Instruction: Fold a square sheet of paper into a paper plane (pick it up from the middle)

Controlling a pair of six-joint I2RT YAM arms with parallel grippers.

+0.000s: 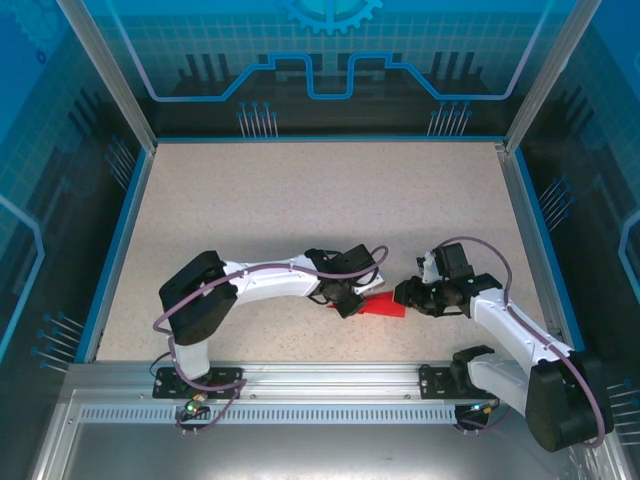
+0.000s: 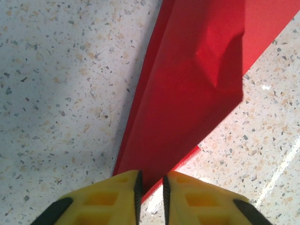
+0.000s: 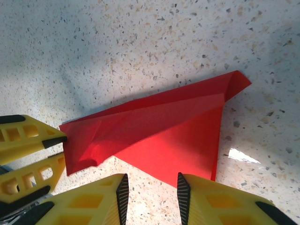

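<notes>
The square sheet of paper (image 1: 386, 307), bright red, lies on the table folded into a pointed, creased paper-plane shape between my two grippers. My left gripper (image 1: 352, 299) is at its left end. In the left wrist view the paper (image 2: 187, 93) runs away from the gripper (image 2: 151, 182), and one corner reaches into a narrow gap between the yellow fingers (image 2: 112, 199). From the right side my right gripper (image 1: 406, 294) faces the paper. Its fingers (image 3: 206, 197) stand open around the gripper's middle (image 3: 151, 182), just short of the paper's (image 3: 164, 131) lower point. The left gripper's fingers (image 3: 28, 138) flank that paper's left edge.
The speckled table (image 1: 320, 200) has blue side rails and an aluminium frame along the near edge (image 1: 320, 385). Dark walls with blue circuit patterns stand at the back and sides. Both arm bases sit at the near edge.
</notes>
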